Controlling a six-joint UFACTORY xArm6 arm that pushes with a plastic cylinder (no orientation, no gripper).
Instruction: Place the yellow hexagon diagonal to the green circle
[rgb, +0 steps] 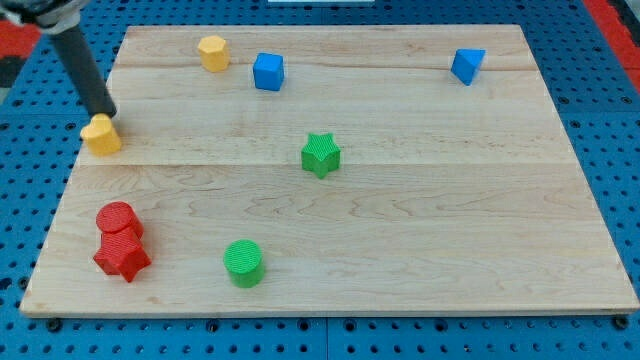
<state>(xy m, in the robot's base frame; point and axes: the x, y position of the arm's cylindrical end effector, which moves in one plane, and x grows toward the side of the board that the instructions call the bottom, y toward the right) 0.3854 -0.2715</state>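
Yellow heart (101, 134) sits at the board's left edge, in the upper left of the frame, with my tip (107, 115) touching its top side; being a bare rod, the tip grips nothing. Below lie a red cylinder (118, 219) and red star (123, 259), stacked close. Further right, the yellow hexagon (213, 52), a blue cube (268, 71), the green circle (243, 263), a green star (321, 154), and a blue block (467, 65). I judge the push is just beginning; next it calls for driving the hexagon down and rightward, skirting the red pair.
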